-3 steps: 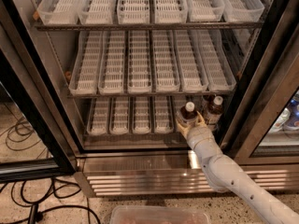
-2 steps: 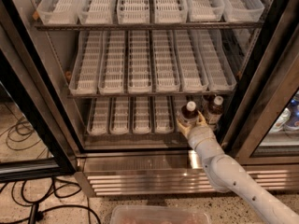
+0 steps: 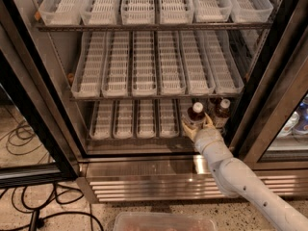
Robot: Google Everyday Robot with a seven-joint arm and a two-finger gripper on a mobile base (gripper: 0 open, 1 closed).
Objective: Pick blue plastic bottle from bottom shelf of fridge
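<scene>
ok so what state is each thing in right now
fridge: door open
bottom shelf: holds two bottles at its right end
blue plastic bottle: upright, capped, standing on the bottom shelf
brown-label bottle: upright, capped, just right of the blue one
tool: inside the fridge, at the lower part of the blue plastic bottle

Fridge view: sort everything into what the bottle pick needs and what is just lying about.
Belongs to the job:
blue plastic bottle
end effector, reached in at that bottle
bottom shelf
fridge

Just lying about:
second white-capped bottle, to the right of the first
upper shelf trays
floor cables
clear container in front of the fridge
</scene>
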